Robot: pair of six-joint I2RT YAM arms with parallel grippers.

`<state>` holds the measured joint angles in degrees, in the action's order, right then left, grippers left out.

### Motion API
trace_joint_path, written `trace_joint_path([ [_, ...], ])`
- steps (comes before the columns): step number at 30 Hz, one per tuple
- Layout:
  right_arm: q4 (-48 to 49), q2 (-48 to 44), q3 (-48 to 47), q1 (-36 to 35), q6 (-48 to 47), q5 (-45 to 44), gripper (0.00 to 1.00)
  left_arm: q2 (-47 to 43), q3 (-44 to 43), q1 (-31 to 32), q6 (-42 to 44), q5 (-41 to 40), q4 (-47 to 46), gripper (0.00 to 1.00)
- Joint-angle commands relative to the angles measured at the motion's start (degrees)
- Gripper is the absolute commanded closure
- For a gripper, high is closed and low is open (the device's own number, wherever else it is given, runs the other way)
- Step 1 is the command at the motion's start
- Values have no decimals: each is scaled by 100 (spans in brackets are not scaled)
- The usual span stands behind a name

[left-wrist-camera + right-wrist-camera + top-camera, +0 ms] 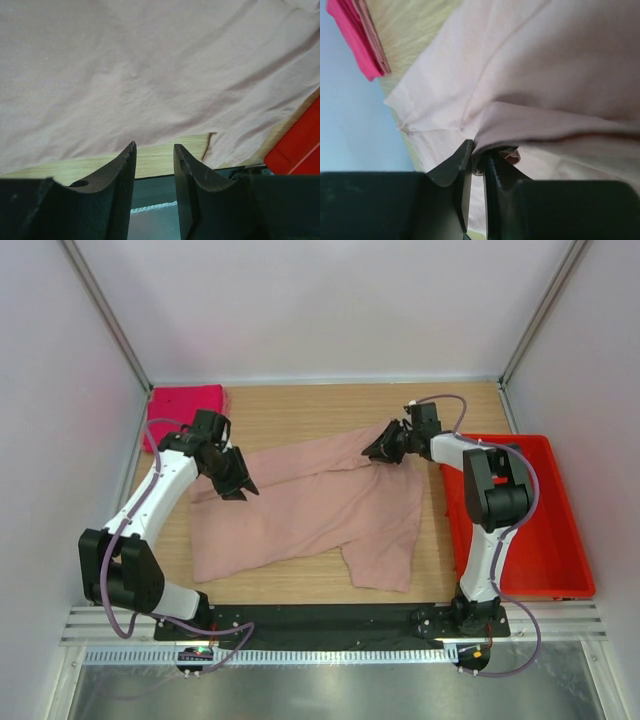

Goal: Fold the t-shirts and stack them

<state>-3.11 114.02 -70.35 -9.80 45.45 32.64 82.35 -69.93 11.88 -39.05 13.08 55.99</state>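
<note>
- Setting: a light wooden tabletop (pixel 300 415) with visible grain, closed in by plain pale walls (pixel 320 310) and two slanting metal frame posts (pixel 105 310). A black base plate (pixel 330 618) runs along the near edge.
- Cloth items, two in all:
  - One pale pink t-shirt (pixel 310 505) of soft, matte cloth lies spread over the middle of the tabletop. It is flat but irregular in outline, with shallow creases and one sleeve-like flap reaching toward the near edge. In the left wrist view its surface (pixel 150 70) shows long, gentle wrinkles.
  - One bright magenta t-shirt (pixel 185 405) lies as a compact folded rectangle in the far left corner, apart from the pale one. The right wrist view shows its layered edge (pixel 355 35).
- Container, one: a rigid, glossy red plastic bin (pixel 545 530), rectangular, at the right edge of the tabletop.
- Arms, two, white with black joints:
  - The left gripper (pixel 237 485) sits over the left part of the pale pink t-shirt. Its two dark, rough-textured fingers stand apart (pixel 154 146), and nothing is held in the gap.
  - The right gripper (pixel 378 450) is at the shirt's far right part. Its fingers are nearly together (pixel 477 150) and pinch a raised fold of the pale cloth.
</note>
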Motion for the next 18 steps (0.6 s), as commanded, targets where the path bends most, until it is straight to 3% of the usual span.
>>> trace_joint_path([
  [1, 434, 15, -505, -22, 621, 163, 80, -26, -56, 16, -15, 195, -123, 63],
  [8, 514, 209, -806, -22, 1282, 445, 95, 132, -310, 16, 152, 186, -53, 63],
  [18, -497, -1039, 583, -109, 1993, -433, 99, 334, -135, 7, 310, 326, -228, 63],
])
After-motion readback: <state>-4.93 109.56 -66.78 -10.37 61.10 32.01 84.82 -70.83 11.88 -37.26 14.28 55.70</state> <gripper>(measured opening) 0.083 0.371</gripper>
